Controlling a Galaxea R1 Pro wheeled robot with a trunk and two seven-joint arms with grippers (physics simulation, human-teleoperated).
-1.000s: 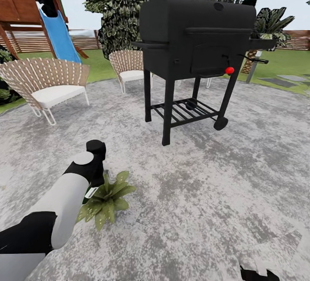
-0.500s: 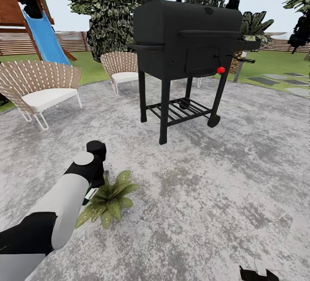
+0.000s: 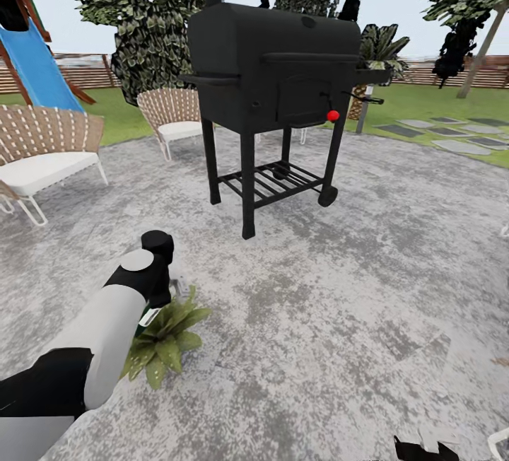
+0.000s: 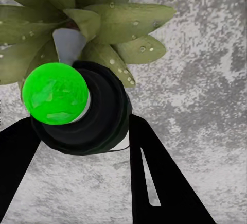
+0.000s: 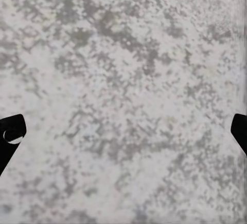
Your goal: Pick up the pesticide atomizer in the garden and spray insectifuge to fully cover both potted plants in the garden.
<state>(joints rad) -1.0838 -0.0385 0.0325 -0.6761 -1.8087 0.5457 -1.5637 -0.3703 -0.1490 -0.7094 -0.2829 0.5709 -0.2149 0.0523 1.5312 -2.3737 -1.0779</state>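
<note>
1 potted plant (image 3: 164, 337) sat low on the grey stone patio (image 3: 339, 291), its broad green leaves just beside and partly under the left arm's wrist in the head view. Left gripper (image 4: 77, 131) hung directly over that plant. In the left wrist view its 2 dark fingers (image 4: 154, 177) pinched the pesticide atomizer (image 4: 85, 113), a dark bottle seen end-on with a bright green round spot at its top toward the camera. Leaves of the plant beyond the bottle carried small droplets. The atomizer's grey spray (image 4: 68, 45) showed between the leaves.

Right gripper (image 5: 123, 131) pointed at bare patio stone. Its fingers (image 5: 10, 136) stood spread wide at the 2 edges of the right wrist view, with nothing between them.

Further back on the patio stood 1 black barbecue grill (image 3: 272, 79) with a red knob (image 3: 332, 115). 2 wicker chairs (image 3: 42, 153) with white cushions sat left of it. Behind them were a blue slide (image 3: 39, 68), green lawn (image 3: 424, 104), trees and a brown slatted fence (image 3: 438, 72).
</note>
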